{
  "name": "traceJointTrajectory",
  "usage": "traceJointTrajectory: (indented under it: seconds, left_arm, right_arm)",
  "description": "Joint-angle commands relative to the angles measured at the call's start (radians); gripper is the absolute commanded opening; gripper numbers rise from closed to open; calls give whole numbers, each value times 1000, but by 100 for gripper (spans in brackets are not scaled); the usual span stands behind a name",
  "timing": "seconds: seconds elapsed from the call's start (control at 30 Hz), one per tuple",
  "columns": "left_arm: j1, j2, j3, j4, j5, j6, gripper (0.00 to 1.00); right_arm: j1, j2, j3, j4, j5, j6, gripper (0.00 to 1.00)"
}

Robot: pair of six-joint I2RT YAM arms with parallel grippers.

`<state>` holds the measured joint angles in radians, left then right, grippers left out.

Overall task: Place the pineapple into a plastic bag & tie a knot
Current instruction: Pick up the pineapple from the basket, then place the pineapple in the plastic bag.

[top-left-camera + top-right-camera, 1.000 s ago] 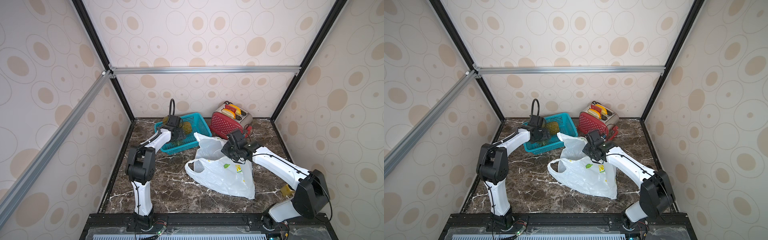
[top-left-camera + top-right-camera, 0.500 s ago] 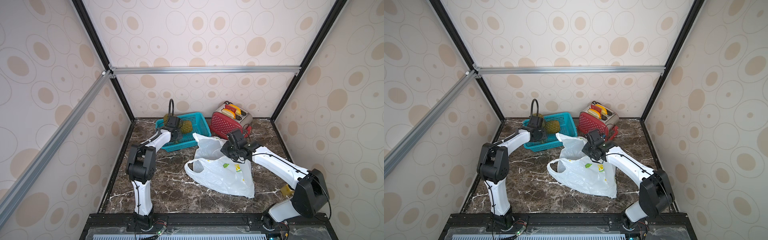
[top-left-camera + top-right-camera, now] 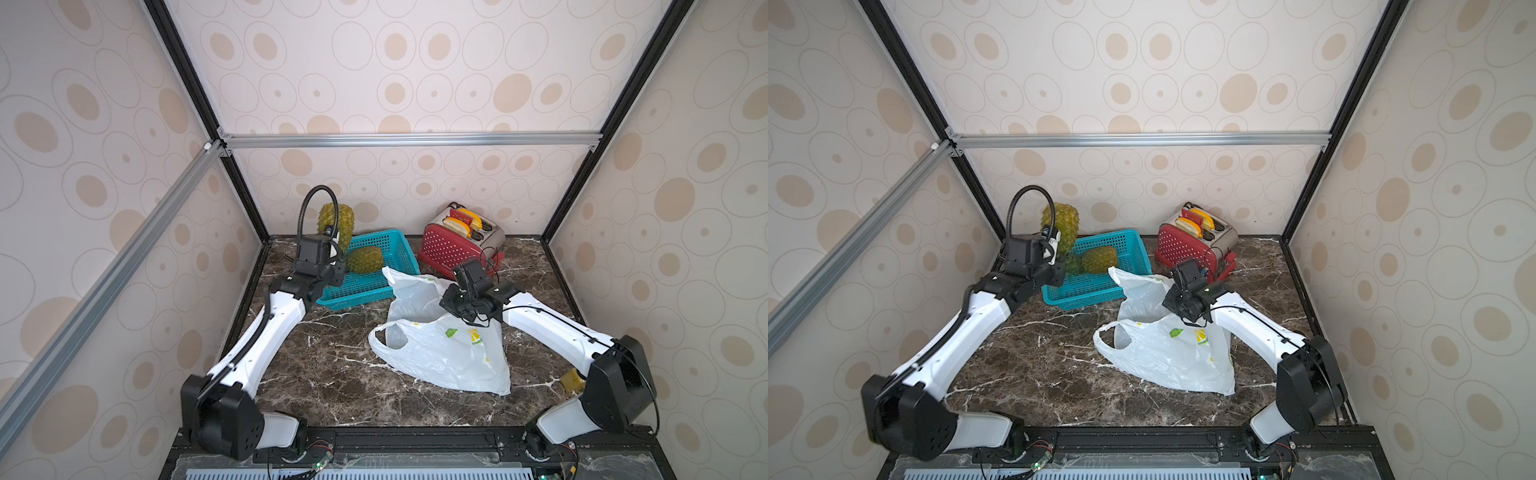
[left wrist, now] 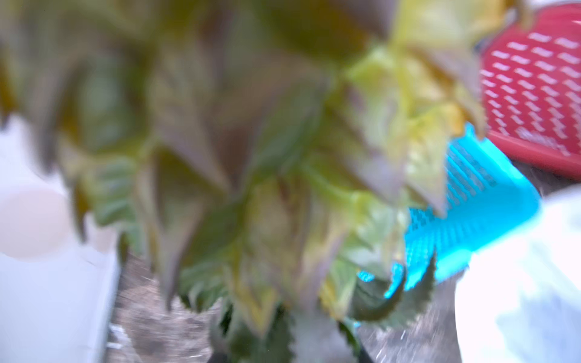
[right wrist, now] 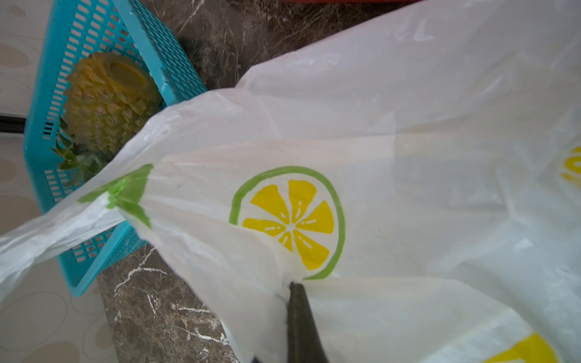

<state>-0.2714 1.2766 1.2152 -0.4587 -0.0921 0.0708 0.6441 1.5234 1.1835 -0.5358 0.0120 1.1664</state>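
Left jaws just clamped the crown of a spiky yellow-green pineapple (image 3: 336, 222) and hoisted it out of the teal plastic mesh basket (image 3: 353, 297). Right jaws stay pinched on the thin white lemon-print plastic bag (image 3: 440, 357), so bagging's next.

A teal mesh basket (image 3: 357, 296) sits near a red toaster (image 3: 449, 249) on the marble tabletop (image 3: 332, 374).

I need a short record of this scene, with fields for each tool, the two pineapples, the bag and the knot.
left tool: shut on raised pineapple, in the air by teal basket
right tool: shut, pinching plastic bag
second pineapple: lying in the basket
plastic bag: on the table, no pineapple inside
knot: none yet
bystander: red toaster at the back
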Motion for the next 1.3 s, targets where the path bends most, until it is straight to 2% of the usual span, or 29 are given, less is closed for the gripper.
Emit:
traceJointTrajectory:
  seconds: [0.0, 0.13, 0.17, 0.23, 0.27, 0.47, 0.63, 0.8, 0.93, 1.17, 1.27]
  left_arm:
    - [-5, -107, -13, -126, 80, 315, 0]
    - [-6, -196, 31, -351, 126, 469, 0]
    - [-6, -224, 35, -385, 171, 503, 0]
    - [-12, -283, 24, -479, 328, 653, 0]
    - [-30, -302, 12, -497, 349, 698, 0]
    - [-140, -242, 26, -550, 382, 783, 0]
    - [-219, -110, 87, -564, 332, 722, 0]
    - [-221, -20, 125, -582, 298, 675, 0]
    - [-221, 59, 170, -660, 284, 671, 0]
    - [-220, 127, 191, -616, 170, 527, 0]
    - [-221, 148, 199, -587, 176, 492, 0]
  right_arm:
    - [-7, 21, 43, -44, -13, -57, 0]
    - [-9, 27, 58, -56, -20, -96, 0]
    - [-11, 29, 58, -56, -30, -104, 0]
    - [-20, 41, 57, -53, -60, -119, 0]
    - [-24, 46, 57, -48, -78, -131, 0]
    - [-25, 61, 62, -47, -132, -185, 0]
    - [-27, 70, 44, -1, -182, -232, 0]
    - [-30, 52, 4, 98, -247, -263, 0]
    - [-31, 39, -12, 155, -288, -290, 0]
    - [-31, 23, -36, 217, -364, -368, 0]
    - [-28, 24, -49, 229, -397, -429, 0]
